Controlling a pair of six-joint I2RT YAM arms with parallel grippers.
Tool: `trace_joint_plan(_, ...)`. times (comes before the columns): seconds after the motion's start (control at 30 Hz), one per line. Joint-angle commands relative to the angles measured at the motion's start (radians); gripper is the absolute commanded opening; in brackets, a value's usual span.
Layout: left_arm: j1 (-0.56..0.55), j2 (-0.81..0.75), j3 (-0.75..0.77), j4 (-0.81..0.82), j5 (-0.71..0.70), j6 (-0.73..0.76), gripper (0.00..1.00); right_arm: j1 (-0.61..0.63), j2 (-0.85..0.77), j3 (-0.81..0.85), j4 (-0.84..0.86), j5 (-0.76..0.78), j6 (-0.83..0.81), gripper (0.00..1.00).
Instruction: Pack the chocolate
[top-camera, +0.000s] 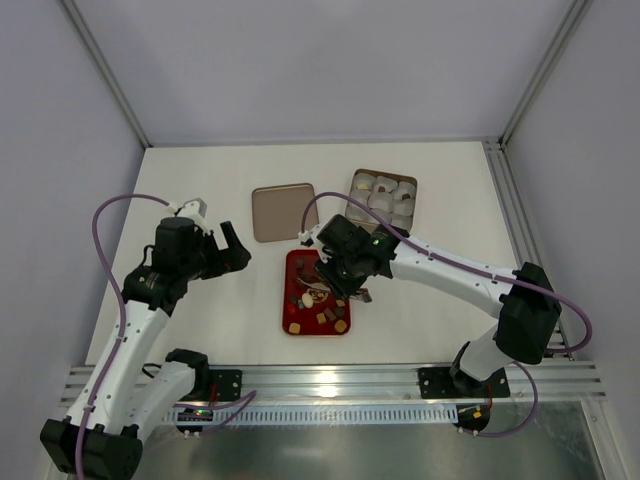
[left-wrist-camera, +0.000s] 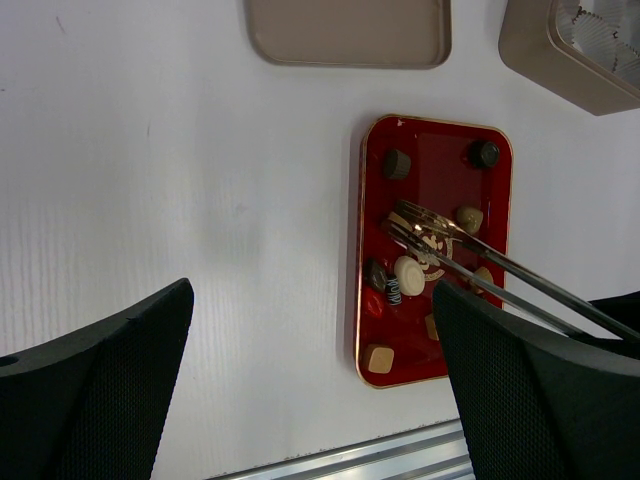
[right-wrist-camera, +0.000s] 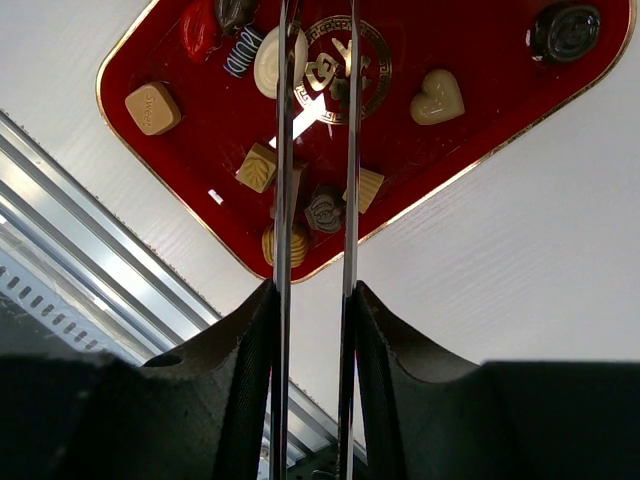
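A white desk (top-camera: 200, 180) is seen carrying a tan tin box (left-wrist-camera: 530, 50) lined with white paper cups, a flat tan lid (top-camera: 284, 212) and a red rectangular tray (left-wrist-camera: 440, 165). The left tool (top-camera: 236, 246) is held wide open and empty beside the tray. Slim metal tongs (left-wrist-camera: 430, 220) are clamped in the right tool (right-wrist-camera: 315, 300) above the small brown, tan and whitish chocolate pieces (left-wrist-camera: 409, 275), which are scattered in the tray.

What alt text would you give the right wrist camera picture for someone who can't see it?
Metal tongs, clamped in the right gripper, reach over a red tray of scattered chocolates, passing over its gold emblem.
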Motion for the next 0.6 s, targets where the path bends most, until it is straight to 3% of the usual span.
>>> trace_joint_plan(0.0, -0.002, -0.006, 0.001, 0.012, -0.006, -0.004, 1.00, 0.005, 0.002, 0.045, 0.028, 0.003, 0.006, 0.36)
trace_joint_plan(0.57, -0.002, -0.008, 0.001, 0.012, -0.006, -0.004, 1.00, -0.005, -0.045, 0.051, 0.022, -0.005, 0.054, 0.31)
